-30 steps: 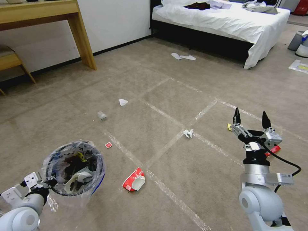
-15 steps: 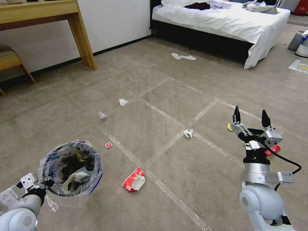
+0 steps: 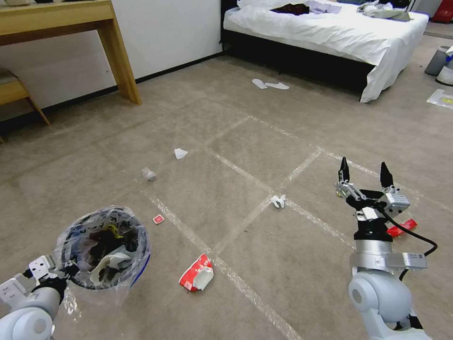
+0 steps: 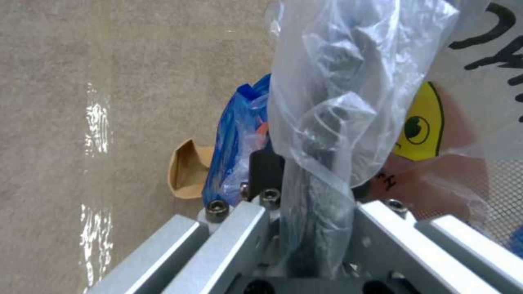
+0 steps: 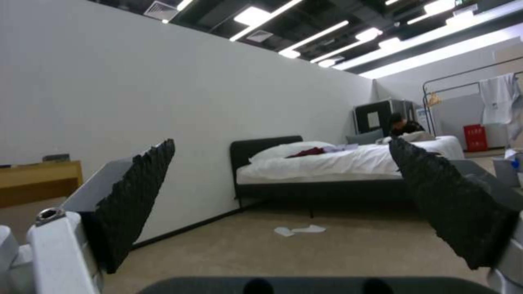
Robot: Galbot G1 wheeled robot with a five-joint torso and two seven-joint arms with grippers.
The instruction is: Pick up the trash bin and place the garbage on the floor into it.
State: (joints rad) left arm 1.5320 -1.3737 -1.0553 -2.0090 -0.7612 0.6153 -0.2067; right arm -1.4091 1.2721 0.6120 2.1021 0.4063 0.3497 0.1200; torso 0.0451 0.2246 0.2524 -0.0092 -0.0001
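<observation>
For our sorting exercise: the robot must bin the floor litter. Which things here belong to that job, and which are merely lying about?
Job: trash bin, held by left gripper; torn red cup; crumpled tissue; red wrapper; open right gripper.

Lying about: slippers; bed; wooden table.

The left gripper's (image 3: 59, 274) fingertips are hidden under the bin's (image 3: 104, 248) crinkled bag (image 4: 327, 102). The right arm (image 3: 377, 264) covers part of a red wrapper (image 3: 402, 227). A small grey scrap (image 3: 149, 174) is too small to identify.

Black letters on bin liner (image 4: 349, 81) — (none legible)
</observation>
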